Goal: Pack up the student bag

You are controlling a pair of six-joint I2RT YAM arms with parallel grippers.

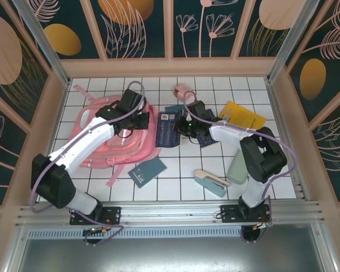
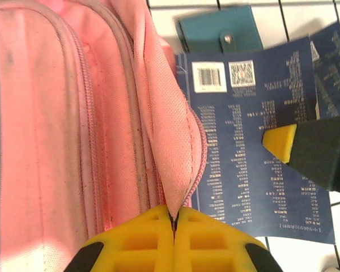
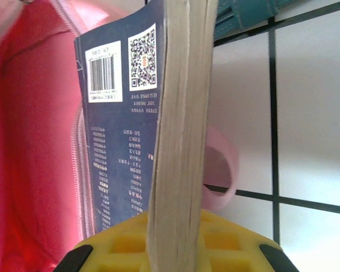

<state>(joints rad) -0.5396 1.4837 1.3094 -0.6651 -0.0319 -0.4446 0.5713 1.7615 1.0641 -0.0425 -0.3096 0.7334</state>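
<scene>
On the worktop (image 1: 175,181), the student bag (image 1: 110,141) lay leftward of the right tool (image 3: 173,238), which clasped a blue book (image 3: 124,141) edge-on at its mouth. The left tool (image 2: 174,218) was pinched shut on the opening's flap.

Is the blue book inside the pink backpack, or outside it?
Mostly outside: the blue book, clamped in the right gripper, sits beside the student bag, barcode showing.

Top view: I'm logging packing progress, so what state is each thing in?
student bag, lying flat, unzipped, flap edge pinched.
blue book, held at the bag's opening.
left fingers, shut on the flap edge.
right fingers, shut on the book.
teal wallet, snapped shut.
</scene>
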